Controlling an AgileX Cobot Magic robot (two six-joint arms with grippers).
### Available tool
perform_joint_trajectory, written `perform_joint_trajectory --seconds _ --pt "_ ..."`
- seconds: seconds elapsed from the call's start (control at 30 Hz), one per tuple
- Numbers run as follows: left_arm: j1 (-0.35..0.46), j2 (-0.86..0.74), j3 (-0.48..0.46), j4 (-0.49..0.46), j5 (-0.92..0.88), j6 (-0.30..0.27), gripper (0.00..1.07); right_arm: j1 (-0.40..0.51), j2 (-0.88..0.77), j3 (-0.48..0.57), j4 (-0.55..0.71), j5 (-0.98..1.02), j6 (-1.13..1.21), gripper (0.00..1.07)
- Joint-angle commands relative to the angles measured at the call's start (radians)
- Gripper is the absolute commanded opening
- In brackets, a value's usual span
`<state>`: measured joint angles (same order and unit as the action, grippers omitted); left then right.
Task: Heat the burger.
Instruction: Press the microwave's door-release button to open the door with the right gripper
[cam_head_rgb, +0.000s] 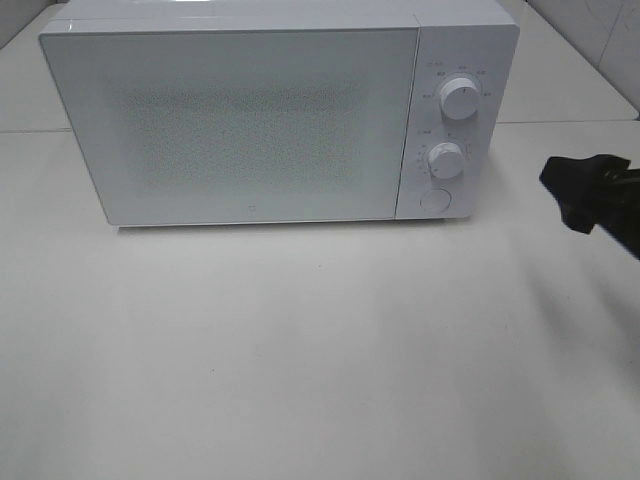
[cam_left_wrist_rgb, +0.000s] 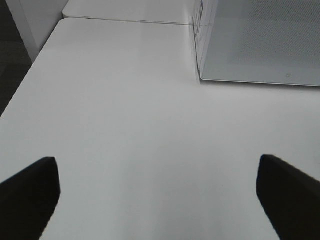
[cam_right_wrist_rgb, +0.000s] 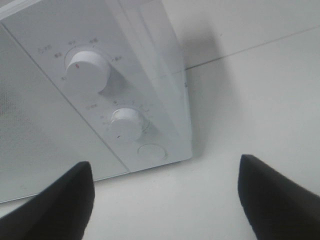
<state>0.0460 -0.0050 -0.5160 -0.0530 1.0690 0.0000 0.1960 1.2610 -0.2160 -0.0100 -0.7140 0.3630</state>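
Left fingers (cam_left_wrist_rgb: 27, 200) and right fingers (cam_right_wrist_rgb: 272, 197) wide apart, empty, above white table (cam_head_rgb: 300, 350); right ones near microwave (cam_head_rgb: 230, 110) front corner.

Dial labels (cam_right_wrist_rgb: 93, 40) unreadable, right tool (cam_head_rgb: 572, 195) cropped (edge)

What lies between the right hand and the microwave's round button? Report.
Only bare white table, between the right hand and the round button; the exterior high view shows it.

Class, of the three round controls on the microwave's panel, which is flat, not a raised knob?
The lowest control, nearest the table: it lies flush, while the top knob and middle knob stick out.
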Motion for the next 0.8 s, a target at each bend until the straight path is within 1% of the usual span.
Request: perform_joint_trajectory --seconds 0.03,0.07,0.1,0.13,0.17,0.2,0.23,0.27,0.3,0.33,0.37,0.4,0.43,0.47,0.5,0.53,0.57,0.6,0.63,0.67,0.7,0.73,0.8 --pt "0.004 -0.013 0.001 -0.001 0.0 0.0 1.0 0.079 0.061 0.0 0.075 -0.064 0.057 0.67" --pt "0.004 -0.013 0.001 -0.001 0.0 0.0 1.0 0.079 0.061 0.0 0.075 -0.064 0.057 0.67" --pt "0.004 -0.013 0.001 -0.001 0.0 0.0 1.0 0.12 0.103 -0.001 0.116 -0.102 0.092 0.63" --pt "0.004 -0.013 0.001 -0.001 0.0 0.0 1.0 0.137 0.127 -0.001 0.127 -0.127 0.117 0.61" --pt "0.004 -0.013 0.001 -0.001 0.0 0.0 1.0 0.137 0.127 -0.001 0.127 -0.127 0.117 0.61" --pt "0.004 -0.013 0.001 -0.001 0.0 0.0 1.0 0.165 0.17 -0.002 0.135 -0.175 0.173 0.56" --pt "0.004 -0.013 0.001 -0.001 0.0 0.0 1.0 0.18 0.19 -0.002 0.135 -0.198 0.21 0.52" --pt "0.004 -0.013 0.001 -0.001 0.0 0.0 1.0 0.18 0.19 -0.002 0.135 -0.198 0.21 0.52" --pt "0.004 -0.013 0.001 -0.001 0.0 0.0 1.0 0.204 0.225 -0.002 0.135 -0.246 0.287 0.46" --pt "0.004 -0.013 0.001 -0.001 0.0 0.0 1.0 0.215 0.243 -0.002 0.135 -0.275 0.33 0.42" --pt "0.004 -0.013 0.001 -0.001 0.0 0.0 1.0 0.215 0.243 -0.002 0.135 -0.275 0.33 0.42" --pt "0.004 -0.013 0.001 -0.001 0.0 0.0 1.0 0.229 0.277 -0.002 0.135 -0.33 0.425 0.35" --pt "0.004 -0.013 0.001 -0.001 0.0 0.0 1.0 0.229 0.277 -0.002 0.135 -0.33 0.425 0.35" --pt "0.004 -0.013 0.001 -0.001 0.0 0.0 1.0 0.235 0.31 -0.002 0.136 -0.375 0.548 0.27" --pt "0.004 -0.013 0.001 -0.001 0.0 0.0 1.0 0.235 0.325 -0.002 0.135 -0.398 0.626 0.22" --pt "0.004 -0.013 0.001 -0.001 0.0 0.0 1.0 0.235 0.325 -0.002 0.135 -0.398 0.626 0.22" --pt "0.004 -0.013 0.001 -0.001 0.0 0.0 1.0 0.235 0.353 -0.002 0.136 -0.438 0.779 0.15" --pt "0.004 -0.013 0.001 -0.001 0.0 0.0 1.0 0.235 0.368 -0.002 0.136 -0.453 0.837 0.12" --pt "0.004 -0.013 0.001 -0.001 0.0 0.0 1.0 0.235 0.368 -0.002 0.136 -0.453 0.837 0.12" --pt "0.004 -0.013 0.001 -0.001 0.0 0.0 1.0 0.235 0.391 -0.002 0.136 -0.489 0.955 0.05" --pt "0.004 -0.013 0.001 -0.001 0.0 0.0 1.0 0.235 0.391 -0.002 0.136 -0.489 0.955 0.05" --pt "0.004 -0.013 0.001 -0.001 0.0 0.0 1.0 0.235 0.417 -0.002 0.144 -0.51 1.033 0.0" --pt "0.004 -0.013 0.001 -0.001 0.0 0.0 1.0 0.235 0.428 -0.002 0.155 -0.51 1.071 0.0"
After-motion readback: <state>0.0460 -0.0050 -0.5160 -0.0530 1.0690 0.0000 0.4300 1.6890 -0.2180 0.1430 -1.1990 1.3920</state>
